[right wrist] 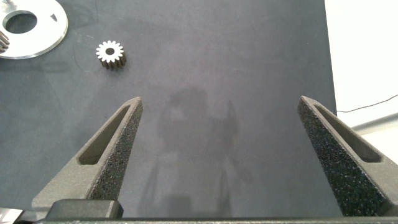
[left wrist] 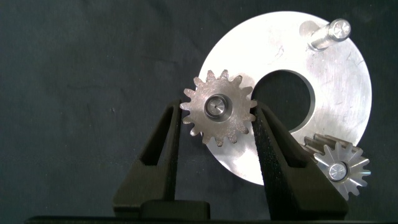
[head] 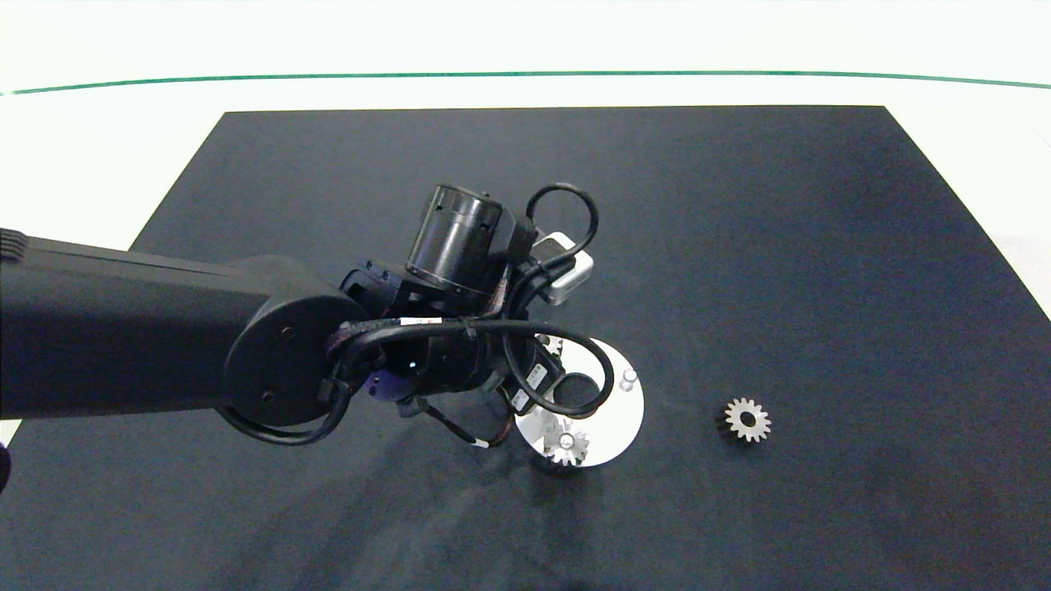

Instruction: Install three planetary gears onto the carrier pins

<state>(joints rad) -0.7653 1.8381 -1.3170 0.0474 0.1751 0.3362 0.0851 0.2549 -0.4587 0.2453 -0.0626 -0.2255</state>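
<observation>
Left gripper [left wrist: 217, 124] positioned over the flat white round metal carrier plate [left wrist: 336, 81] on the black mat [head: 739, 246]; fingers [left wrist: 163, 149] narrowed around a small silver metal spur gear [left wrist: 219, 115], one finger at each side of the teeth. Contact with the teeth looks close on both sides. Gear held just above a carrier pin, pin tip [left wrist: 217, 107] visible in the centre bore. Gear held up off the plate, next to the large centre hole [left wrist: 283, 99].

Second silver spur gear [left wrist: 342, 168] already on another pin at the plate rim, partly hidden behind a finger in the left wrist view; also seen at the near edge of the plate in the head view [head: 566, 446].

Third pin, a short white-silver cylindrical peg [left wrist: 326, 34], standing bare on the plate, well apart from the held and mounted gears.

Third silver spur gear [head: 746, 419] lying flat on the mat, loose, off to the right of the plate and apart from it; also in the right wrist view [right wrist: 111, 53].

Right gripper [right wrist: 221, 112] spread wide, holding nothing, hovering above bare mat well apart from the loose gear. Right arm not in the head view.
</observation>
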